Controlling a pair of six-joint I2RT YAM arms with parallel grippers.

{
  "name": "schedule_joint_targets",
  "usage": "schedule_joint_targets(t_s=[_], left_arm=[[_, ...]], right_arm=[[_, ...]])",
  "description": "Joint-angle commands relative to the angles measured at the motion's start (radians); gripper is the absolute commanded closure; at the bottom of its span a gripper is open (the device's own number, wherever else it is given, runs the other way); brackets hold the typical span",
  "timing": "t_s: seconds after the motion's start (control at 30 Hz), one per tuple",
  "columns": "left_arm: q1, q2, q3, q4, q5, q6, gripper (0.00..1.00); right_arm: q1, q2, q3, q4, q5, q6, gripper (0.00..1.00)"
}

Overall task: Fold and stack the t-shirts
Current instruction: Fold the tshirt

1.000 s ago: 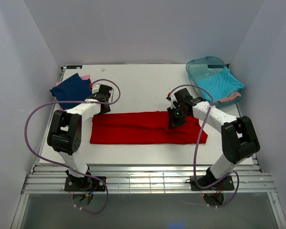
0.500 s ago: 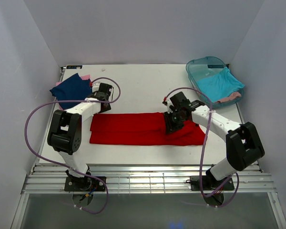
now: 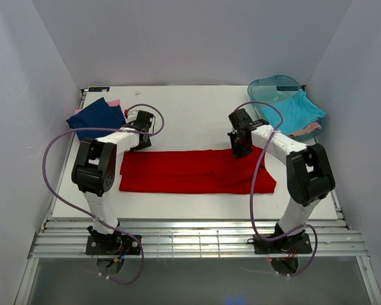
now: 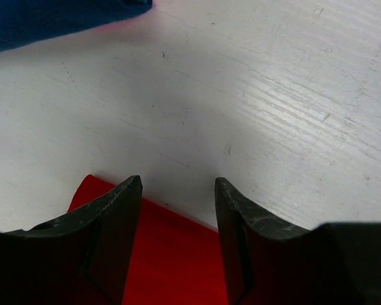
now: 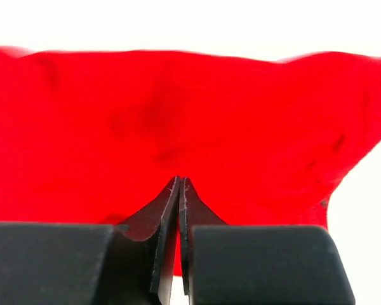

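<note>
A folded shirt [image 3: 197, 171] lay across the middle of the table [image 3: 190, 108], running left to right, nearer the front edge than the back. At the far left corner sat a pile of shirts [image 3: 96, 119], apart from the folded one. At the far right corner stood a tub [image 3: 270, 86], with another shirt [image 3: 295, 109] in it hanging over its near rim. The left gripper [image 3: 138, 143] was over the folded shirt's far left corner, between that shirt and the pile. The right gripper [image 3: 241, 151] was at the folded shirt's far edge toward its right end, in front and left of the tub.
</note>
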Motion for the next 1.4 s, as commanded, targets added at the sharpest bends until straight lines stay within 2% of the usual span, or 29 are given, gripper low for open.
schedule_joint_targets(t_s=[0.0, 0.17, 0.37, 0.5, 0.73, 0.9, 1.0, 1.13, 1.23, 1.37], left_arm=[[-0.002, 0.026, 0.002, -0.015, 0.027, -0.022, 0.40], [-0.002, 0.057, 0.002, -0.026, 0.032, -0.019, 0.43], [-0.001, 0.082, -0.013, -0.052, 0.015, -0.041, 0.48], [0.006, 0.111, -0.021, -0.069, 0.035, -0.059, 0.50], [0.006, 0.088, -0.076, -0.069, 0.056, -0.104, 0.57], [0.006, 0.062, -0.121, -0.071, 0.029, -0.119, 0.58], [-0.007, -0.016, -0.171, -0.036, -0.011, -0.138, 0.60], [-0.039, -0.206, -0.188, 0.006, -0.049, -0.102, 0.60], [-0.099, -0.315, -0.182, 0.006, -0.091, -0.078, 0.62], [-0.171, -0.530, -0.196, -0.026, -0.038, -0.073, 0.64]], right_arm=[[-0.027, 0.049, 0.033, -0.003, 0.097, 0.026, 0.92], [-0.062, 0.095, 0.009, -0.002, 0.117, 0.045, 0.92], [-0.104, 0.032, -0.073, 0.000, 0.135, 0.063, 0.92], [-0.139, 0.073, -0.080, 0.001, 0.109, 0.049, 0.92], [-0.152, 0.245, 0.073, -0.002, 0.086, 0.029, 0.92], [-0.164, 0.349, 0.225, -0.043, 0.089, 0.023, 0.92], [-0.170, 0.405, 0.329, -0.066, 0.081, 0.011, 0.92], [-0.170, 0.480, 0.482, -0.077, 0.066, -0.020, 0.92], [-0.170, 0.549, 0.576, -0.085, 0.040, -0.030, 0.92], [-0.170, 0.648, 0.787, -0.091, 0.016, -0.046, 0.92]])
